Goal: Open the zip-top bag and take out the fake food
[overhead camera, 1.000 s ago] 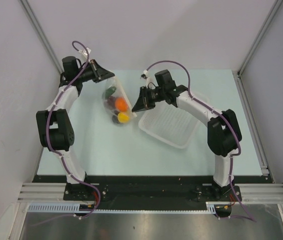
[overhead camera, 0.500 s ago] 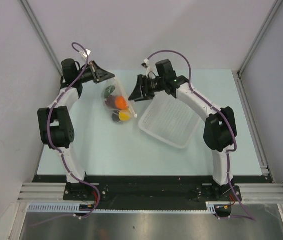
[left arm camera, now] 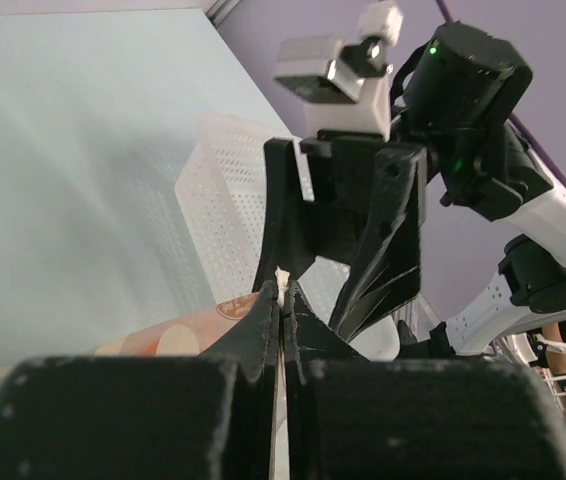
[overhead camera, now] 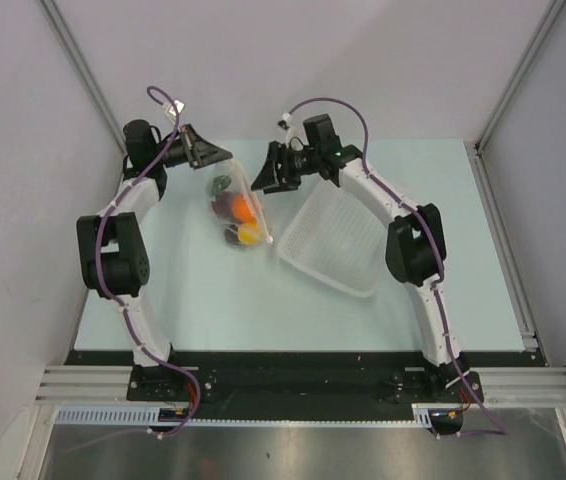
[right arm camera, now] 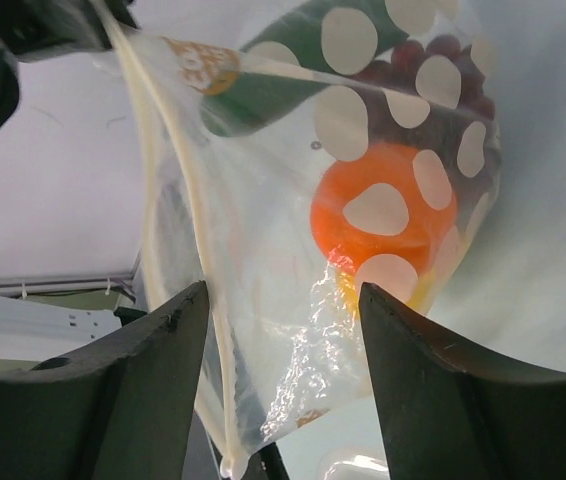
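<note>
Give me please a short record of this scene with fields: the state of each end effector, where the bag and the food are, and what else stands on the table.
Left end effector: shut, pinching one edge of the zip-top bag
Right end effector: open, close beside the bag, holding nothing
Fake food: inside the bag; orange ball, green cucumber and dark grape bunch show through the plastic
Bag seal: cannot tell if open
White basket: on the table, to the right of the bag
</note>
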Tool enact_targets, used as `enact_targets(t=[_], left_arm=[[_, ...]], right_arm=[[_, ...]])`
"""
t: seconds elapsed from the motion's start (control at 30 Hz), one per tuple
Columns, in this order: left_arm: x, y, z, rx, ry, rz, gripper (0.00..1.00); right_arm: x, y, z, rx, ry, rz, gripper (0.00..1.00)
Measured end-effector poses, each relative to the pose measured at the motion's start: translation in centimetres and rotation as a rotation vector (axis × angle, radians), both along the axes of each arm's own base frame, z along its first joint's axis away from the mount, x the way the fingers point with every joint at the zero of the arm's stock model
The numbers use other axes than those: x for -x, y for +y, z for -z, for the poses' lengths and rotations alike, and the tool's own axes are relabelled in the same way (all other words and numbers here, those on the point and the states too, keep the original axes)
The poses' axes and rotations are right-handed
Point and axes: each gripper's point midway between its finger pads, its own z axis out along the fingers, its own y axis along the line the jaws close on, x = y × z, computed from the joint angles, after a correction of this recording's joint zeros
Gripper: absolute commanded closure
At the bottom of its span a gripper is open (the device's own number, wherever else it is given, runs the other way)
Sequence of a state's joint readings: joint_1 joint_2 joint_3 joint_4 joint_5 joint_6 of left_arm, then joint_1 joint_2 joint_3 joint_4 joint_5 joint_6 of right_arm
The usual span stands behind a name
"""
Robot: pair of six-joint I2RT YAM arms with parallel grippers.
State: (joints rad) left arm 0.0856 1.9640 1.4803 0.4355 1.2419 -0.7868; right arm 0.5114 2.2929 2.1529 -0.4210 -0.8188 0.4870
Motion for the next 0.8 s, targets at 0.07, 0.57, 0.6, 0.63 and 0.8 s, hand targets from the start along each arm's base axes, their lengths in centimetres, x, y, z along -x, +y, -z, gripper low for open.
enact_targets(t=[0.07, 0.57, 0.6, 0.63, 0.8], left_arm=[[0.0, 0.0, 0.0, 0.0, 0.002, 0.0, 1.0], [-1.4, 2.4, 1.8, -0.261, 0.122, -0.373, 0.05], [-0.8, 2.7, 1.2, -0.294, 0.112, -0.418, 0.08], [0.0, 2.7, 0.4, -0.321, 0.101, -0.452, 0.11], [4.0, 0.3, -3.5, -0.421, 0.036, -0.537, 0.35]], right_arm=[[0.5, 0.5, 0.9, 0.01, 0.022, -0.012, 0.4], [0.7, 1.9, 1.1, 0.004, 0.089, 0.04, 1.0], [0.5, 1.8, 1.2, 0.007, 0.093, 0.052, 1.0], [0.3, 1.7, 1.2, 0.009, 0.094, 0.061, 1.0], [-0.3, 1.5, 1.4, 0.02, 0.104, 0.103, 1.0]])
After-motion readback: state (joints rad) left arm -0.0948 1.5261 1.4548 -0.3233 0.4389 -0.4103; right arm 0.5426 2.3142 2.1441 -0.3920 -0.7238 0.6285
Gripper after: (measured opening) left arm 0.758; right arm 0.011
